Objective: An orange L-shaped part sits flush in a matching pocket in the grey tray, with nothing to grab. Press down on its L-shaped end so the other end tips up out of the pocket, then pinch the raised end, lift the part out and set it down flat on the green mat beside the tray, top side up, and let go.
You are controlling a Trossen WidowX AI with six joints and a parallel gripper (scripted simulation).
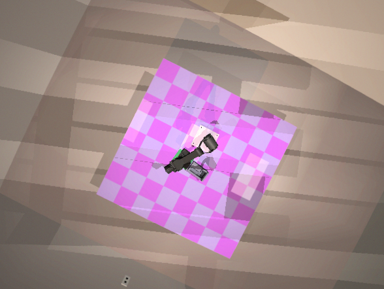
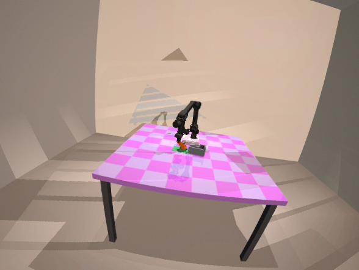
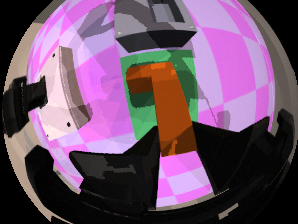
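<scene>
My gripper [image 3: 173, 127] [image 2: 180, 141] is shut on the straight end of the orange L-shaped part [image 3: 166, 99] [image 2: 182, 145]. The part hangs tilted, its L-shaped end lowest, over the green mat [image 3: 143, 112] [image 2: 176, 149] [image 1: 177, 153]. In the wrist view the L-shaped end lies across the mat's area; I cannot tell whether it touches the mat. The grey tray [image 3: 149, 16] [image 2: 198, 149] [image 1: 198, 172] stands just beyond the mat, its pocket empty. In the top view the arm hides the part and most of the mat.
The arm's pale base plate [image 1: 199, 132] [image 2: 190, 141] [image 3: 56, 92] sits behind the tray and mat. All stand near the middle of the pink checkered table [image 2: 189, 180] [image 1: 157, 203], far from its edges.
</scene>
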